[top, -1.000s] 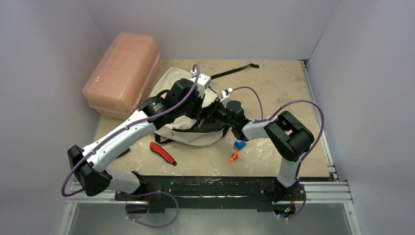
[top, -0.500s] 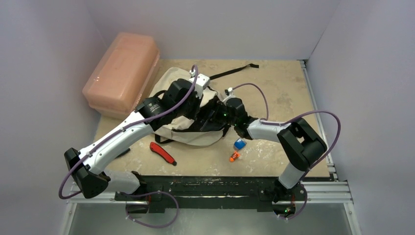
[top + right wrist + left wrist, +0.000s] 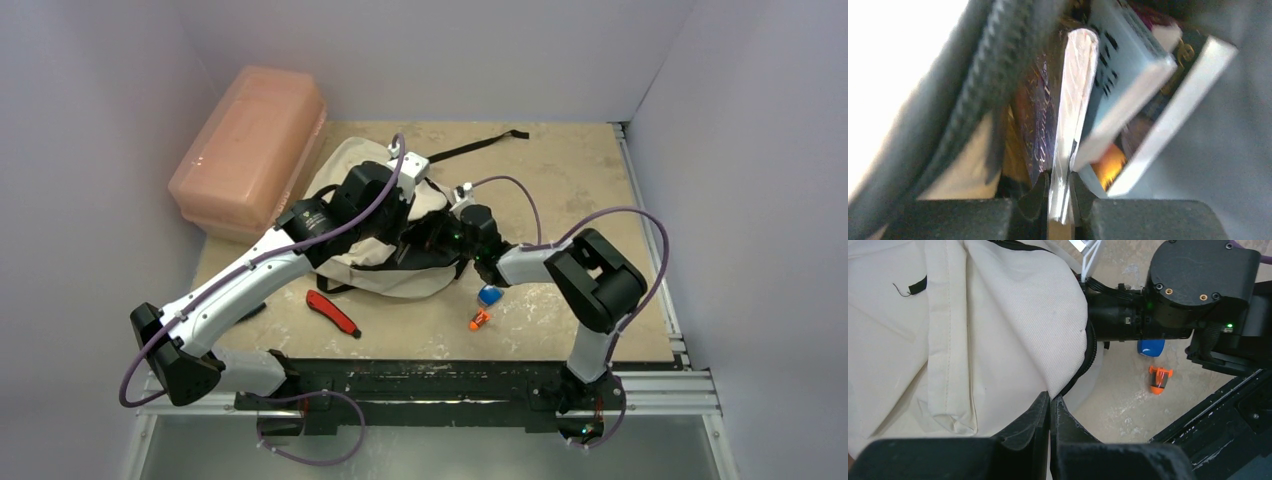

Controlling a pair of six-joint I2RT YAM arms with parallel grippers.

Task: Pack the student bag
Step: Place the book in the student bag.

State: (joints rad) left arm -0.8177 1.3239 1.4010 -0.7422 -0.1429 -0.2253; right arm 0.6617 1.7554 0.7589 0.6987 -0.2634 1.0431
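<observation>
Right wrist view has the right gripper [image 3: 1059, 182] closed on a thin pale flat item [image 3: 1075, 100], held edge-on with its long axis running straight ahead into the student bag [image 3: 998, 330], parallel to the books [image 3: 1128, 75] standing inside. The bag lies mid-table with its mouth facing right toward that arm, the nearer one. The left gripper [image 3: 1049, 407], clamped shut, appears to pinch the mouth's rim up.

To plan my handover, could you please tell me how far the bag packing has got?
Done: books already sit inside the student bag. In hand: left gripper pinches its opening rim; right gripper, inside, clamps a thin silvery item. Left: red utility knife, blue piece and orange piece lie on the table.
</observation>
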